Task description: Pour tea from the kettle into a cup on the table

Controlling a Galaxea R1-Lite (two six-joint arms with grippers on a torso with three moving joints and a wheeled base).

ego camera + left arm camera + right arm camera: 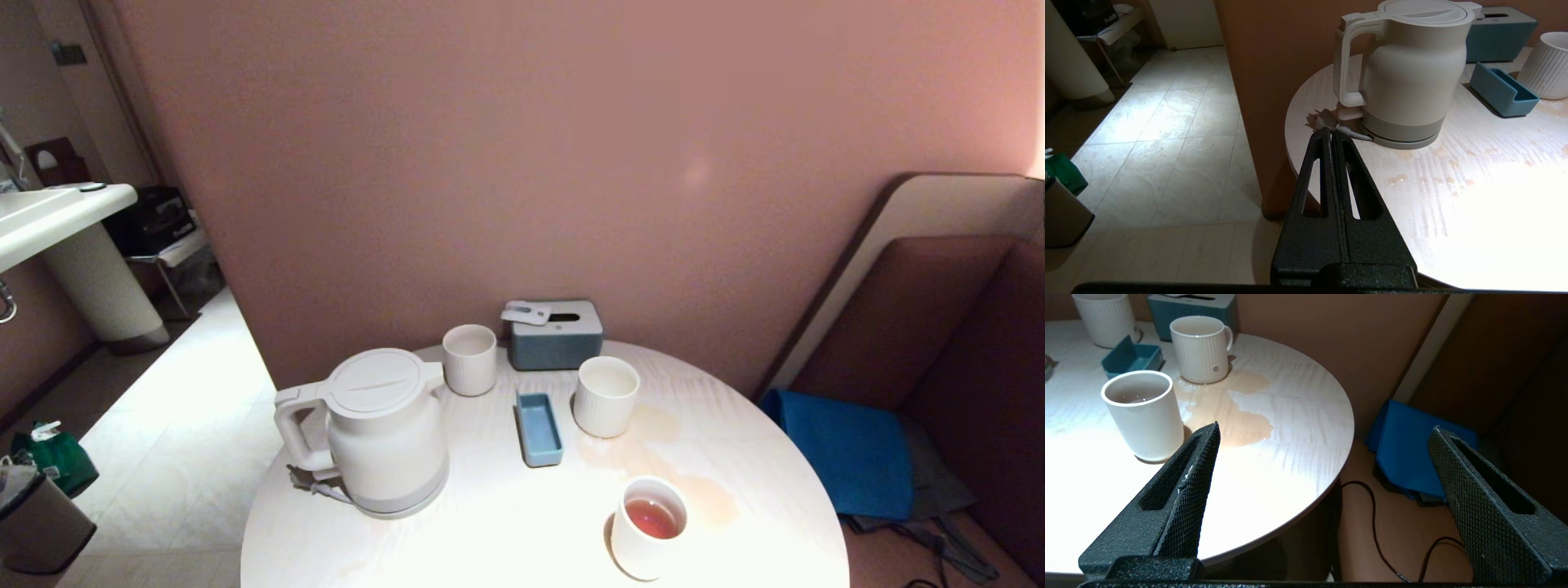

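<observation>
On the one round pale-wood table (pixel 735 523) I saw one cream-white kettle (pixel 384 433) at its left edge and three white cups, the ribbed handled mug (pixel 1200 349) mid-table, while my left gripper (pixel 1331 132) was clenched empty and my right gripper (pixel 1323 430) gaped wide, touching nothing.

table (pixel 490 523) | on it: kettle (pixel 384 433), 3 cups, blue tray (pixel 539 428), tissue box (pixel 557 335), spilled tea (pixel 710 498)

Warm dim room, near edge of table (pixel 506 531) washed out by glare, perhaps from overhead, edges bowed
</observation>
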